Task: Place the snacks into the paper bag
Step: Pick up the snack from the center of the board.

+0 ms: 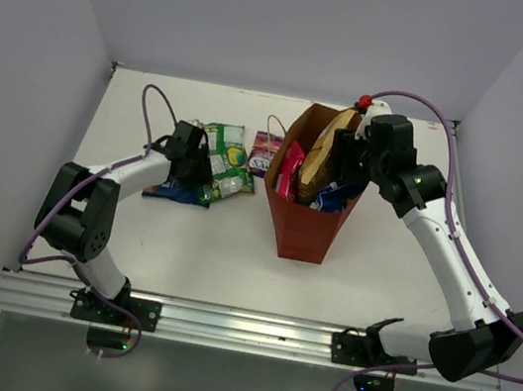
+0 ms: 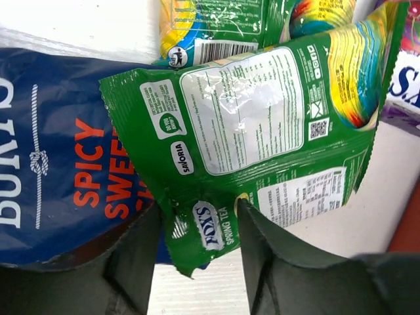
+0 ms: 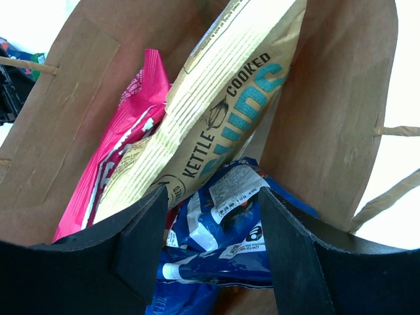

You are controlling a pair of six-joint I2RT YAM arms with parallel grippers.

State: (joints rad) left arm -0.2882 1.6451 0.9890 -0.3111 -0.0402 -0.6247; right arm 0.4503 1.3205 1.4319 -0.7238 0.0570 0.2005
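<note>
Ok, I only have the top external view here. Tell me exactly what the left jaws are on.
Observer: In the left wrist view, the left gripper has its jaws either side of the bottom corner of a green packet printed Fox's Spring Tea. They do not pinch it yet.
Operator: Say what lies under that packet.
Observer: A dark blue packet reading Spicy Sweet sits partly beneath the green one.
Operator: Now check the right jaws.
Observer: In the right wrist view, the right gripper hangs over the mouth of the paper bag, jaws apart and clamped on nothing that I can see.
</note>
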